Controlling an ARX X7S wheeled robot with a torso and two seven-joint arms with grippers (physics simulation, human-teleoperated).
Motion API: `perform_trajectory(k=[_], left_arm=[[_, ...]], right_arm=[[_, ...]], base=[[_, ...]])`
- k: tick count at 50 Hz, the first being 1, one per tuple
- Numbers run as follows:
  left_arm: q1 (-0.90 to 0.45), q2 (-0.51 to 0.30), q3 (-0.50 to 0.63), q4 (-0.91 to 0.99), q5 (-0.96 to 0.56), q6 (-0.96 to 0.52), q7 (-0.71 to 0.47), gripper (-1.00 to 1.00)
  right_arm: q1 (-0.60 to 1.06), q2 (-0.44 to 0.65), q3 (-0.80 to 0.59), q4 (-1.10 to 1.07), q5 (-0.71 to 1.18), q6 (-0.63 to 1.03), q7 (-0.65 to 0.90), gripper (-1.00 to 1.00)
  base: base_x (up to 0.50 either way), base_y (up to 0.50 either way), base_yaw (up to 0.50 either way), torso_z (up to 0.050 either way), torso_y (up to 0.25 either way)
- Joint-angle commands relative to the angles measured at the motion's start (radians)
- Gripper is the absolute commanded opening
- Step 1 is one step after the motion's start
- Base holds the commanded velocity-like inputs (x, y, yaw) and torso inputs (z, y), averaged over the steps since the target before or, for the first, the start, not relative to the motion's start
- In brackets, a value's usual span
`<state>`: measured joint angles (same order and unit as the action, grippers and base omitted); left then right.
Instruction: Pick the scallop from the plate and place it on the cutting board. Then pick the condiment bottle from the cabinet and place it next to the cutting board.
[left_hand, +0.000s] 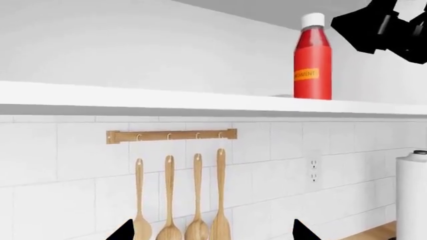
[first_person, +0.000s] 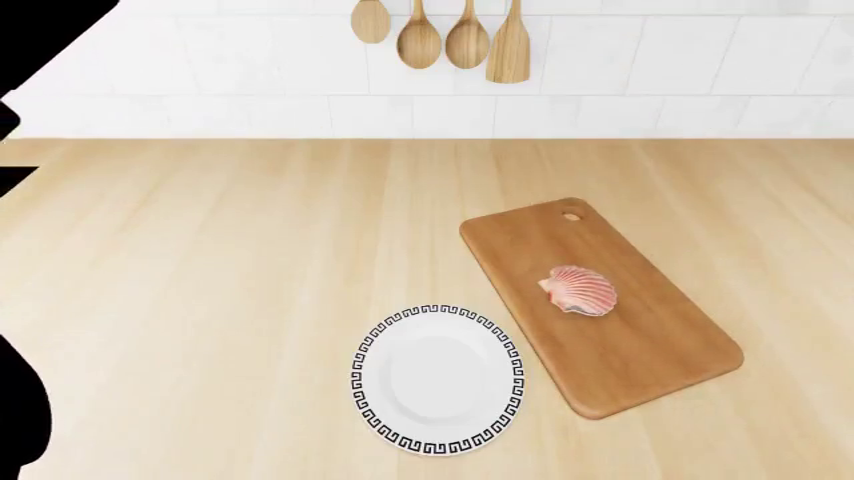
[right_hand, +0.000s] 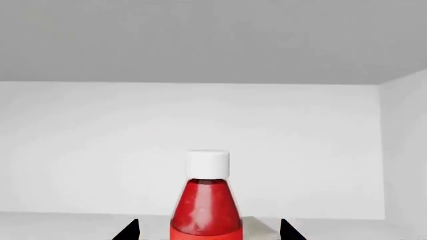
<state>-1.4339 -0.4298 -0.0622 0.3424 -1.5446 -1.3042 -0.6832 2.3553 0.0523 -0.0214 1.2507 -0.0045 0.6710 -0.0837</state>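
Observation:
The red condiment bottle (right_hand: 206, 202) with a white cap stands upright on the white cabinet shelf (left_hand: 167, 97). My right gripper (right_hand: 209, 233) is open, one fingertip on each side of the bottle's lower body with a gap on both sides. In the left wrist view the bottle (left_hand: 312, 60) shows its orange label, with my right arm's black end (left_hand: 383, 25) just beside its cap. My left gripper (left_hand: 213, 235) is open and empty below the shelf. The pink scallop (first_person: 579, 290) lies on the brown cutting board (first_person: 641, 350). The Greek-key plate (first_person: 363, 380) beside the board holds nothing.
Several wooden spoons (left_hand: 180, 200) hang from a wooden rail (left_hand: 170, 135) on the tiled wall under the shelf. A wall outlet (left_hand: 312, 172) and a white paper-towel roll (left_hand: 412, 195) are to one side. The pale wooden countertop (first_person: 200, 280) lies below.

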Motion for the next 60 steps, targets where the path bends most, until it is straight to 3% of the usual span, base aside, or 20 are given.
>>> perform_trajectory(k=[1, 24, 47, 48, 60], left_arm=[[-0.004, 0.001, 0.013, -0.029, 0.057, 0.033, 0.047, 1.0], [0.019, -0.02, 0.068, -0.013, 0.158, 0.082, 0.165, 1.0], [0.036, -0.025, 0.077, -0.011, 0.146, 0.096, 0.161, 1.0], [0.037, -0.026, 0.077, -0.011, 0.145, 0.096, 0.16, 1.0], [0.037, -0.03, 0.077, -0.011, 0.13, 0.099, 0.148, 1.0]], right_arm=[[0.001, 0.0, 0.016, 0.045, -0.008, -0.041, -0.003, 1.0], [-0.002, -0.003, 0.004, 0.058, 0.003, -0.083, -0.022, 1.0], [-0.016, 0.003, -0.004, 0.058, 0.006, -0.081, -0.011, 1.0], [-0.016, 0.003, -0.004, 0.058, 0.006, -0.081, -0.01, -1.0], [-0.01, 0.003, -0.002, 0.058, 0.006, -0.088, -0.014, -1.0]], base=[[0.0, 0.0, 0.0, 0.0, 0.0], [0.0, 0.0, 0.0, 0.0, -0.058], [0.0, 0.0, 0.0, 0.0, -0.065], [0.0, 0.0, 0.0, 0.0, 0.0], [0.0, 0.0, 0.0, 0.0, 0.0]])
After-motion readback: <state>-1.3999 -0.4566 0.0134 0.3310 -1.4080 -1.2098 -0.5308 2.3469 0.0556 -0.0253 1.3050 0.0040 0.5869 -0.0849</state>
